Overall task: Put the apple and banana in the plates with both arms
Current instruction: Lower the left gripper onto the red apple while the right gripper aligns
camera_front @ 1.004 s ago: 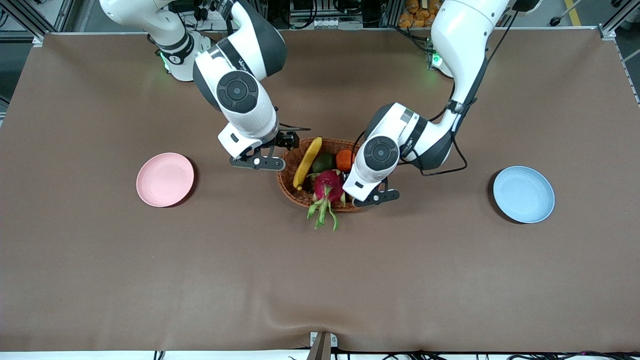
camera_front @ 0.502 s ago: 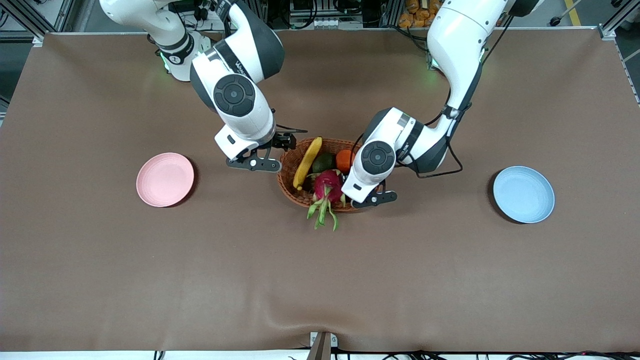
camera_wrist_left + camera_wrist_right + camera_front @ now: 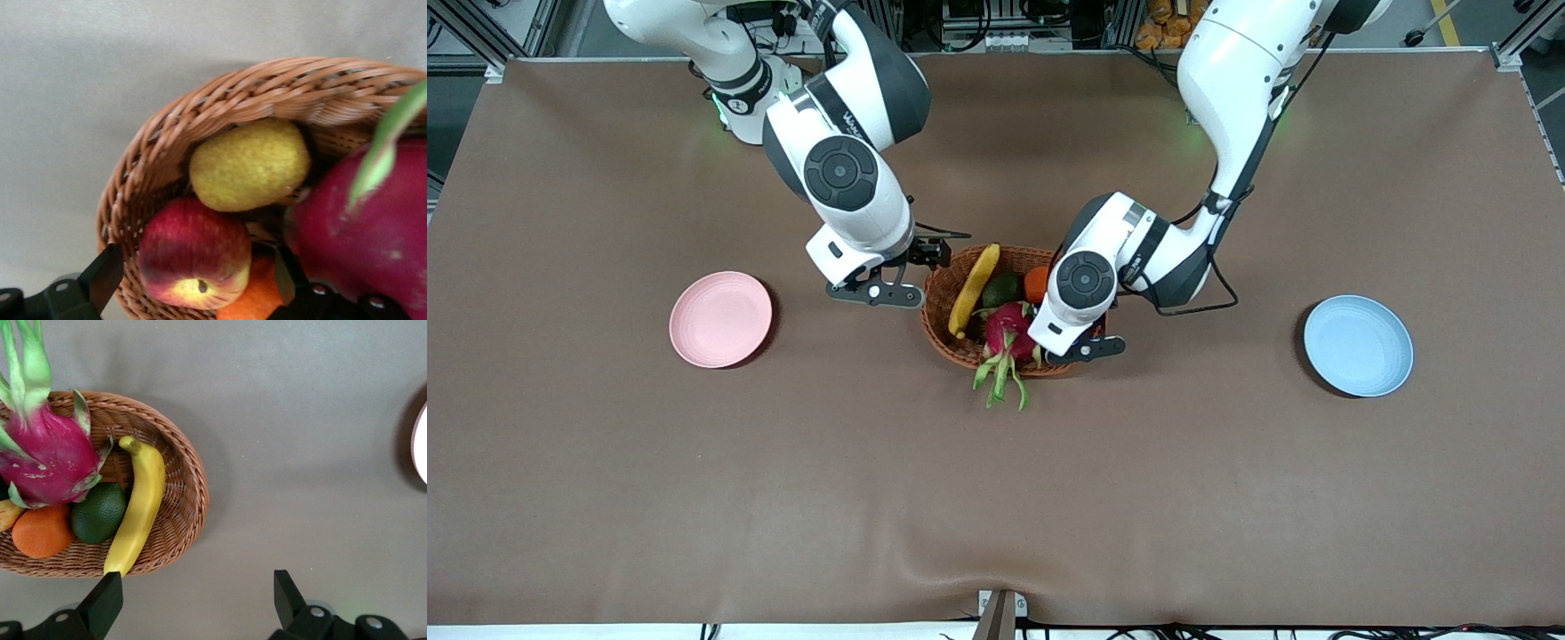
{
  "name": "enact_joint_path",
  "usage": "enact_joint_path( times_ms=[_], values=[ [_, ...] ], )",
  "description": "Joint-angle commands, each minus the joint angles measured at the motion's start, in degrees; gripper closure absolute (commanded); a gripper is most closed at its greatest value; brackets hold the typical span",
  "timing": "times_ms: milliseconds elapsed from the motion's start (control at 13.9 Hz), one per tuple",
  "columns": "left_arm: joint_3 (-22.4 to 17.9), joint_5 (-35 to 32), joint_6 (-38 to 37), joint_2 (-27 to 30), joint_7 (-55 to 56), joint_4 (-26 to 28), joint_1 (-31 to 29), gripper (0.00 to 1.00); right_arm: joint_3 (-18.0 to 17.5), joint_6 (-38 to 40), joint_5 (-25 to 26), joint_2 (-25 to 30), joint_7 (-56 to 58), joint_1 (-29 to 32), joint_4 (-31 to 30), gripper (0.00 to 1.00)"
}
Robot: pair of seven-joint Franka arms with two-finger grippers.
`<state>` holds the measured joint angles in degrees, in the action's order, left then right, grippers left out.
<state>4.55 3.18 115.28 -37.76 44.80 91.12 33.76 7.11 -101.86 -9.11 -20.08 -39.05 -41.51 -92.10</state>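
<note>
The right gripper point(image 3: 925, 255), its 2 fingers point(image 3: 102, 605) standing wide apart with nothing between them, is hovering over the bare table point(image 3: 694, 498) just beside the brown wicker basket point(image 3: 938, 307), at the rim toward the right arm's end.

Going from the right arm's end of the table toward the left arm's end in the front view: the pink plate point(image 3: 720, 319) is lying bare, well apart from the basket. The banana point(image 3: 973, 289) is resting inside the basket along that same rim, 1 dark tip propped up on the wicker. Next to it are sitting a green fruit point(image 3: 1002, 289), an orange point(image 3: 1036, 283) and a magenta dragon fruit point(image 3: 1009, 331), whose green leaves are spilling over the basket's edge toward the front camera.

The left gripper point(image 3: 193, 293), fingers likewise spread and holding nothing, is hanging low over the basket's end toward the left arm. Directly under it, in the left wrist view, the apple point(image 3: 193, 260) is lying in the basket beside a yellow pear-like fruit point(image 3: 250, 163), with the orange just beside it. The blue plate point(image 3: 1358, 345) is sitting bare, well apart.
</note>
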Motion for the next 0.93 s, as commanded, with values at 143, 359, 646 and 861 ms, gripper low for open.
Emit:
enact_joint_path(
  times_ms=[143, 359, 646, 861],
  values=[
    [-0.2, -1.5, -0.9, 0.0, 0.6, 0.1, 0.4, 0.0, -0.3, 1.6, -0.8, 0.8, -0.1, 2.0, -0.4, 0.0],
    [-0.2, -1.5, -0.9, 0.0, 0.4, -0.1, 0.5, 0.0, -0.3, 1.7, -0.8, 0.8, -0.2, 2.0, -0.4, 0.0],
    [-0.2, -1.6, -0.9, -0.6, 0.2, -0.3, 0.5, 0.01, -0.3, 1.5, -0.8, 0.6, -0.7, 1.9, -0.4, 0.0],
    [-0.2, -1.6, -0.8, -1.2, 0.2, -0.5, 0.5, 0.12, -0.3, 1.7, -0.8, 0.7, -0.7, 2.0, -0.4, 0.0]
  ],
)
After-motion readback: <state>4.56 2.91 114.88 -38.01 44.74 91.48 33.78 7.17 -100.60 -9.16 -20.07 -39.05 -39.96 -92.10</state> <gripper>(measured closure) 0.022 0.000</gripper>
